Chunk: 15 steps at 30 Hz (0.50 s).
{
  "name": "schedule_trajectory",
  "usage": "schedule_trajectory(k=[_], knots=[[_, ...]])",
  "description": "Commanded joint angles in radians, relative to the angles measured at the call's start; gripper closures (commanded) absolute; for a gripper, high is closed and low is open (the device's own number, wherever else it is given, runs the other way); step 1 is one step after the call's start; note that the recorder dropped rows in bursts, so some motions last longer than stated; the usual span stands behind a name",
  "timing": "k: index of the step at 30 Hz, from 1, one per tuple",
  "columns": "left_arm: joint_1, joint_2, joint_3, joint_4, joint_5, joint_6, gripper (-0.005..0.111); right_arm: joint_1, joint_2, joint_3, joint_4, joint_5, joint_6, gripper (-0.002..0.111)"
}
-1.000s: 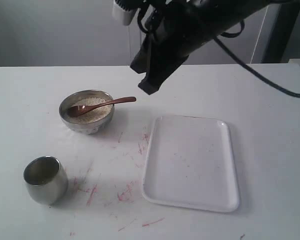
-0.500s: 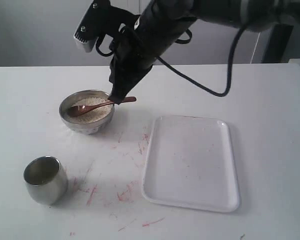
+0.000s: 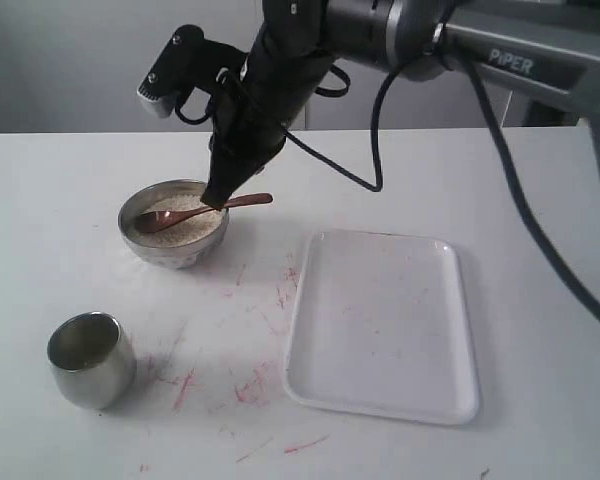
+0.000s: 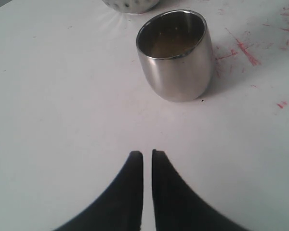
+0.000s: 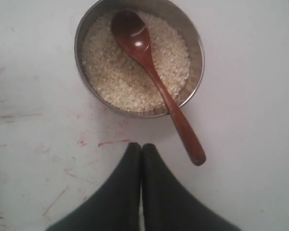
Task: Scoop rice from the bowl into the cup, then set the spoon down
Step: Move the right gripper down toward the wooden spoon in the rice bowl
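Steel bowl (image 3: pixel 176 256) of rice (image 3: pixel 192 226) stands on the white table (image 3: pixel 540 250), the wooden spoon (image 3: pixel 242 201) lying in it, oval end on the grains, handle out over the rim. Just beside that handle hangs the right gripper (image 5: pixel 141 146), fingers pressed together on nothing. The cup (image 3: pixel 90 360) stands upright, well apart, before the empty, nearly closed left gripper (image 4: pixel 147 154)

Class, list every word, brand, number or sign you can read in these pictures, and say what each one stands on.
"PiPER": on the grey link of the right arm, in the exterior view.
Nothing else can be read: the bowl, cup, spoon and tray bear no text, and the red marks on the table are smears, not writing.
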State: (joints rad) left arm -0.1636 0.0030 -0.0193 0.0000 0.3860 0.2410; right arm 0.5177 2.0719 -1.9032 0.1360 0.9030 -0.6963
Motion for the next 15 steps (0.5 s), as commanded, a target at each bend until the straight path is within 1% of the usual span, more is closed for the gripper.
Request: schedule_trajectory(k=[1,4,6,15], knots=[[-0.002,-0.003,0.009,0.0,0.033,-0.006,0.092,0.0,0.051,-0.007,-0.048,0.038,0.111,0.108],[-0.002,-0.003,0.009,0.0,0.033,-0.006,0.092,0.0,0.067,-0.007,-0.059,0.049,0.257,0.108],[-0.002,-0.003,0.009,0.0,0.033,-0.006,0.092,0.0,0.064,-0.007,-0.054,0.062,0.308,0.108],[-0.002,-0.003,0.009,0.0,0.033,-0.006,0.092,0.0,0.012,-0.007,-0.026,0.095,0.337,0.108]])
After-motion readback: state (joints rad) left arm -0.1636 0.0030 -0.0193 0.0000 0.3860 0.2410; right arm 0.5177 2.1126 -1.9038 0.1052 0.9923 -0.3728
